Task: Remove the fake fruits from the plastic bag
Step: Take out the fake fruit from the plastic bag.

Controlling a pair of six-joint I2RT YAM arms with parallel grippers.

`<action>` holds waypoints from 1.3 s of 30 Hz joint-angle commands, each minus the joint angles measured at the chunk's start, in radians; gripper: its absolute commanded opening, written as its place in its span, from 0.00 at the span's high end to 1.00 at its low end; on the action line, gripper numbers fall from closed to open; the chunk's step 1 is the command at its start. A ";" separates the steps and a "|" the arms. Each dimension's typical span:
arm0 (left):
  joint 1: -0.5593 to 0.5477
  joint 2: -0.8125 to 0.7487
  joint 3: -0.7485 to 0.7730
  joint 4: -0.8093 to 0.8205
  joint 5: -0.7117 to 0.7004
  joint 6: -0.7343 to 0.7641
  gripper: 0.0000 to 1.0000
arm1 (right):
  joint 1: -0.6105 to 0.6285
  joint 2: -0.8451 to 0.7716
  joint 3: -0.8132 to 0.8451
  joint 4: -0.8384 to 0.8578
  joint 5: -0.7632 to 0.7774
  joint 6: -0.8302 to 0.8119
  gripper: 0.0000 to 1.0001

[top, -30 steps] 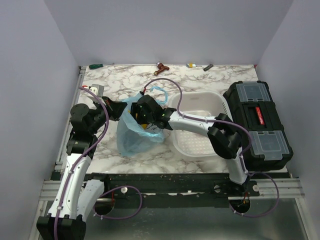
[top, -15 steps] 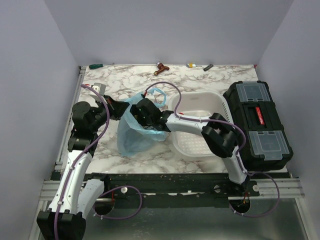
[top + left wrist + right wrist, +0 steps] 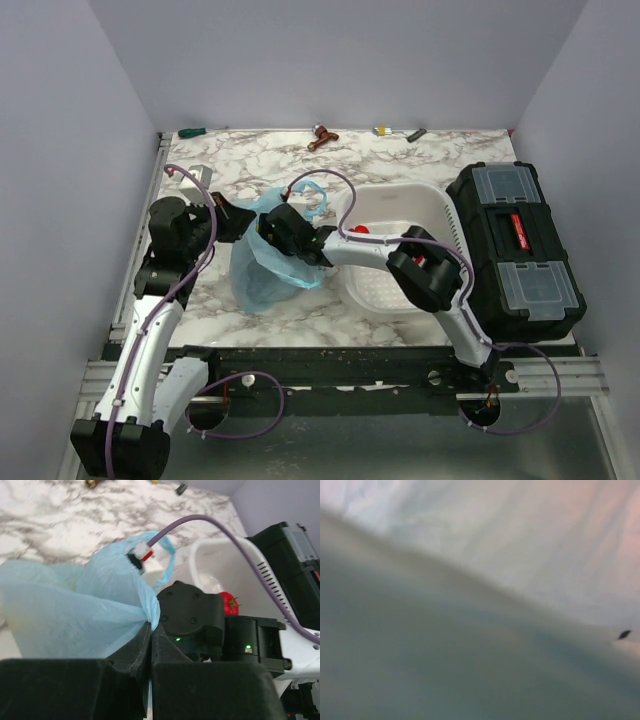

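Blue film fills my right wrist view from edge to edge, all blur. Over the last second my right gripper has pushed further into the bag, and the bit of yellow seen at its mouth a second ago no longer shows. My left gripper is pressed together on a gathered fold of the bag's rim, holding the mouth up. The bag rests on the table, just beside the basket.

I judge I am groping for the fruits and have none in hand yet. Whether my right fingers are spread or closed I cannot tell, since film buries them. The fruits are hidden inside. A faint yellowish patch through the film in the left wrist view may be one.
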 commanded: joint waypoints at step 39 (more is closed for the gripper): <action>-0.010 -0.226 -0.125 -0.421 -0.297 0.105 1.00 | 0.045 -0.470 -0.376 0.209 0.009 -0.078 0.99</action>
